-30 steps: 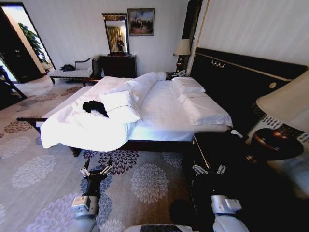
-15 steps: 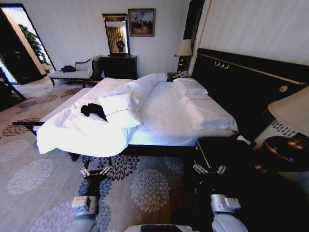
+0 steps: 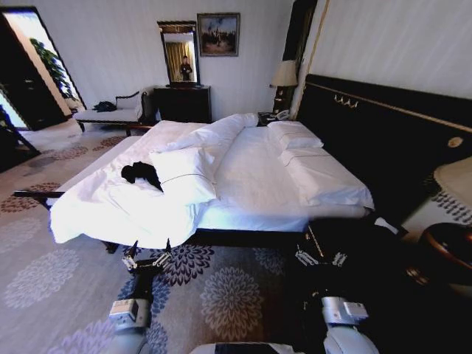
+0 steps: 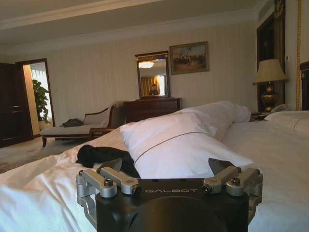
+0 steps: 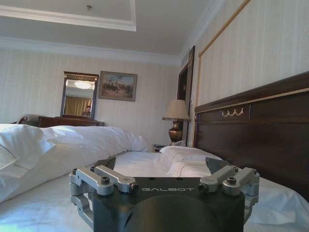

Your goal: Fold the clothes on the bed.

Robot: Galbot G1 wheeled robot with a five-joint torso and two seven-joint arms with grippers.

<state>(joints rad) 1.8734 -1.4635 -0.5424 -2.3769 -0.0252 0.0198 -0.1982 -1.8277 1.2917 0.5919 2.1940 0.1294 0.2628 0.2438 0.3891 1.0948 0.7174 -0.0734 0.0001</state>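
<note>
The black clothes lie crumpled on the white duvet of the bed, just beside a pillow near the foot end. A flowered carpet lies between me and the bed frame. My left gripper and right gripper hang low before me, jaws spread, holding nothing.

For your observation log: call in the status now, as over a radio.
Left tool and right tool open, empty, short of the bed. Black T-shirt crumpled on the duvet, beside a pillow. Nothing in the way.
</note>
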